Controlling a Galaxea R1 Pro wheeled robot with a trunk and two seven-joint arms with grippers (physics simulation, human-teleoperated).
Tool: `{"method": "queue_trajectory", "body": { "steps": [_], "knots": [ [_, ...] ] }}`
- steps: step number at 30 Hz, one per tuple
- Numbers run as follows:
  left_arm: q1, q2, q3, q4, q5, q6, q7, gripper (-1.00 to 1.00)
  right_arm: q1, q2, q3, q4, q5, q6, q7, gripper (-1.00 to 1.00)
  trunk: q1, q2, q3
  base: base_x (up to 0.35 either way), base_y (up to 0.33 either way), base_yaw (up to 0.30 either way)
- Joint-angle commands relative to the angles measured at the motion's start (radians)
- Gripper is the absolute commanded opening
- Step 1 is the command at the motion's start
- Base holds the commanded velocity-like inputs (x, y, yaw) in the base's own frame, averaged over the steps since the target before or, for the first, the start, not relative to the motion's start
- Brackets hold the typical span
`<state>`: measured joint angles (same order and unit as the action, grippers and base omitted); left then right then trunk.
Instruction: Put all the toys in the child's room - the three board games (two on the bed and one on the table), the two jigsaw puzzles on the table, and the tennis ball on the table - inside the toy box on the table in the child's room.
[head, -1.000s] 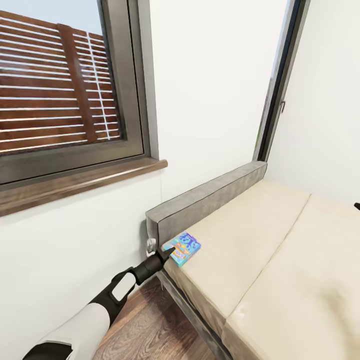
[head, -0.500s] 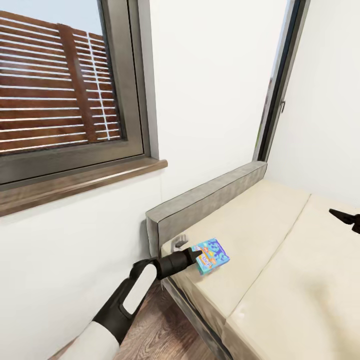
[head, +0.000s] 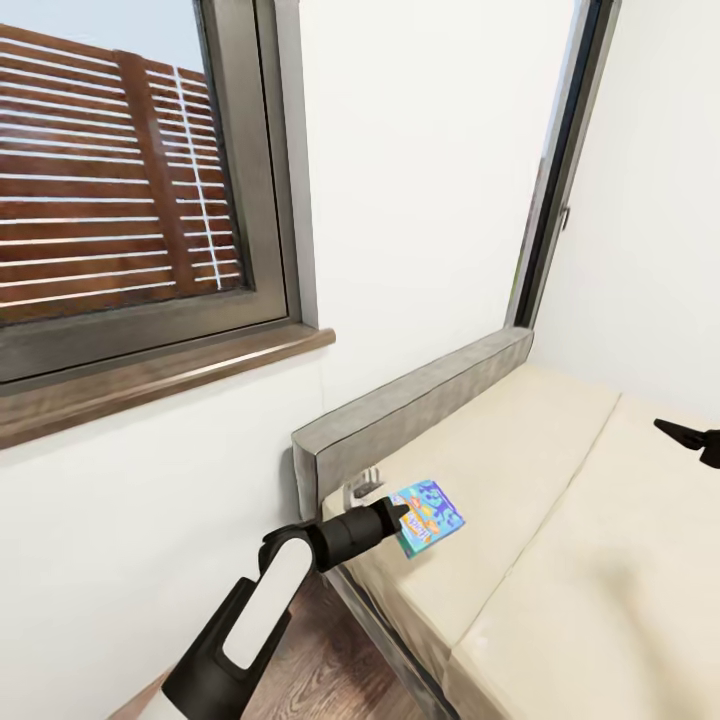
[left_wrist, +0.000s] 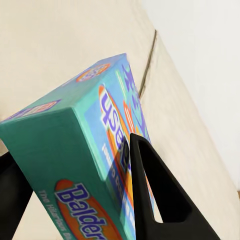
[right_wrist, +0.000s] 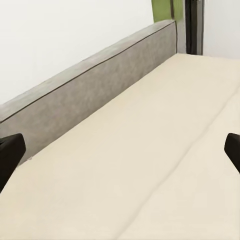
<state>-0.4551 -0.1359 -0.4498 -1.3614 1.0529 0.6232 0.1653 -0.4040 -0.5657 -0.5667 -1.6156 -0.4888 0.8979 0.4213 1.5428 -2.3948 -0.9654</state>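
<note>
Your left gripper (head: 402, 515) clamps the blue board game (head: 430, 514) over the bed (head: 560, 520), beside the grey headboard (head: 420, 400); right gripper (head: 690, 437) spread, empty.

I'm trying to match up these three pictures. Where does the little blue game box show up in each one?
Head view: blue game box low in the centre, held by the left gripper over the bed's corner.
Left wrist view: box close up, between the fingers.
Right wrist view: not in it.
Shared landmark: the cream mattress.
</note>
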Motion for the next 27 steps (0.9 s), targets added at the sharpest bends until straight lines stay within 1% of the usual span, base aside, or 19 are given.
{"method": "queue_trajectory", "body": {
  "steps": [1,5,7,12,19,27],
  "knots": [
    [-0.001,0.001,0.004,0.004,0.010,0.003,0.014,-1.00,-0.001,0.002,-0.001,-0.001,0.004,0.005,0.007,1.00,-0.004,0.007,0.002,0.000,0.000,0.000],
    [0.001,0.003,0.029,0.023,0.010,0.003,0.015,-1.00,-0.001,0.004,-0.002,-0.001,0.004,0.005,0.007,1.00,-0.019,0.035,0.017,0.000,0.000,-0.004],
    [0.001,0.004,0.035,0.027,0.010,0.003,0.015,-1.00,-0.001,0.005,-0.002,-0.001,0.004,0.005,0.007,1.00,-0.027,0.049,0.025,0.000,0.000,-0.044],
    [0.001,0.004,0.040,0.031,0.010,0.003,0.017,-1.00,-0.001,0.006,-0.002,-0.001,0.004,0.004,0.007,1.00,-0.046,0.084,0.046,0.000,0.000,-0.051],
    [0.004,0.005,0.042,0.031,0.011,0.001,0.022,-1.00,-0.001,0.006,-0.002,-0.001,0.004,0.004,0.007,1.00,-0.073,0.133,0.070,0.000,0.000,-0.011],
    [0.016,0.005,0.036,0.031,0.009,-0.005,0.017,-1.00,-0.001,0.006,-0.002,-0.001,0.004,0.004,0.007,1.00,-0.073,0.133,0.070,-0.014,0.000,-0.001]
  ]
}}
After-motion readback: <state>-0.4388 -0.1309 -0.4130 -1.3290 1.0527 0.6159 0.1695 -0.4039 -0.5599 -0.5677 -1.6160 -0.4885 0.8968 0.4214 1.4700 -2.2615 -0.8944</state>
